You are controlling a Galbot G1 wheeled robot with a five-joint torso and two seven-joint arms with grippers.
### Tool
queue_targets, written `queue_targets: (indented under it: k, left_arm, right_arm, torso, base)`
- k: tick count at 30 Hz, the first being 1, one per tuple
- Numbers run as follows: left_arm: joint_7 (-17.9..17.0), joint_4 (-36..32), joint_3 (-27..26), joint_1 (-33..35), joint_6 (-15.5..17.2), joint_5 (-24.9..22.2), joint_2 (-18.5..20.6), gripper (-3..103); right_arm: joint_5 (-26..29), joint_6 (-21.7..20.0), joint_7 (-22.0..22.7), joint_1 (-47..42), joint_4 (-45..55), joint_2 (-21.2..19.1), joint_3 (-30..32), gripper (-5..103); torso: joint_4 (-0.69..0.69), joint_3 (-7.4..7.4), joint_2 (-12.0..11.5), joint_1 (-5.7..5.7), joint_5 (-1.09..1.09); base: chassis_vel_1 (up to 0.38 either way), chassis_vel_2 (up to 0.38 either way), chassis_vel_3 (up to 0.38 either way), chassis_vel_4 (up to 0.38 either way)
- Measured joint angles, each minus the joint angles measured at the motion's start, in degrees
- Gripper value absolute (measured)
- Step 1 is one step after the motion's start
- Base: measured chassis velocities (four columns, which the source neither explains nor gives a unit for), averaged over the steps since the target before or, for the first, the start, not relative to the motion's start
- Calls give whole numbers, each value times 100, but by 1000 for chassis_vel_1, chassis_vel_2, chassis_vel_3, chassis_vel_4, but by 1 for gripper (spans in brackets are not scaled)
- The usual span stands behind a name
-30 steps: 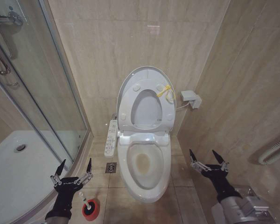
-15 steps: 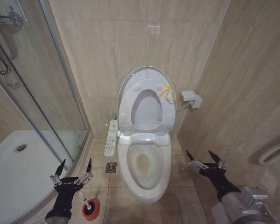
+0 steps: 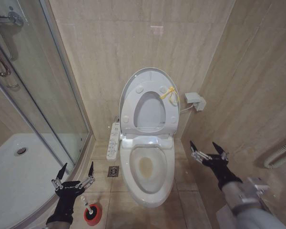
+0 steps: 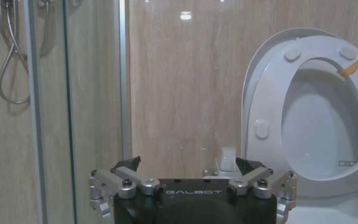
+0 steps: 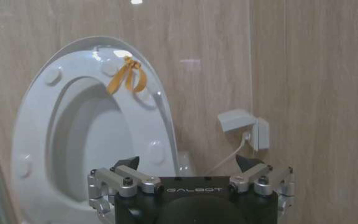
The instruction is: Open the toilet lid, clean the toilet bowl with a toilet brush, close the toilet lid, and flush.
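Note:
The toilet lid [image 3: 148,75] stands upright against the back wall, and the ring seat with its yellow tie [image 3: 168,94] is raised against it. The toilet bowl [image 3: 148,168] lies uncovered, brownish inside. The toilet brush [image 3: 85,202] stands in its red holder [image 3: 92,214] on the floor left of the bowl. My left gripper [image 3: 76,171] hovers open just above the brush handle, holding nothing. My right gripper [image 3: 203,147] is open in the air to the right of the bowl. The left wrist view shows the left gripper [image 4: 188,164] and the lid [image 4: 322,130]. The right wrist view shows the right gripper [image 5: 188,161] and the lid [image 5: 92,140].
A glass shower enclosure [image 3: 43,100] and its white tray [image 3: 14,171] fill the left side. A control panel [image 3: 113,140] hangs left of the bowl above a floor drain [image 3: 113,171]. A wall box [image 3: 195,101] with a cable sits right of the lid. Tiled walls close both sides.
The right gripper has risen and shifted slightly left toward the toilet. The left gripper, brush and lid have not moved.

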Motion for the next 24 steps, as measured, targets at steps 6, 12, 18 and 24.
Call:
queue_targets:
  k: [6, 12, 18, 24]
  left_arm:
    - [0, 0, 0, 0, 0, 0, 0, 100]
    - [0, 0, 0, 0, 0, 0, 0, 100]
    - [0, 0, 0, 0, 0, 0, 0, 100]
    - [0, 0, 0, 0, 0, 0, 0, 100]
  right_arm:
    - [43, 73, 10, 557, -605, -136, -78, 100]
    - [29, 172, 7, 1089, -1258, -262, -188, 100]
    - [277, 157, 92, 1902, -1828, -634, -265, 100]
    - [388, 202, 201, 2343, -2088, -691, -412, 100]
  torso:
    - [-1, 0, 0, 1, 1]
    - [-2, 0, 0, 1, 1]
    - [-2, 1, 0, 1, 1]
    - [-1, 0, 0, 1, 0]
  base:
    - [0, 0, 0, 0]
    - [0, 0, 0, 0]
    - [0, 0, 0, 0]
    - [0, 0, 0, 0]
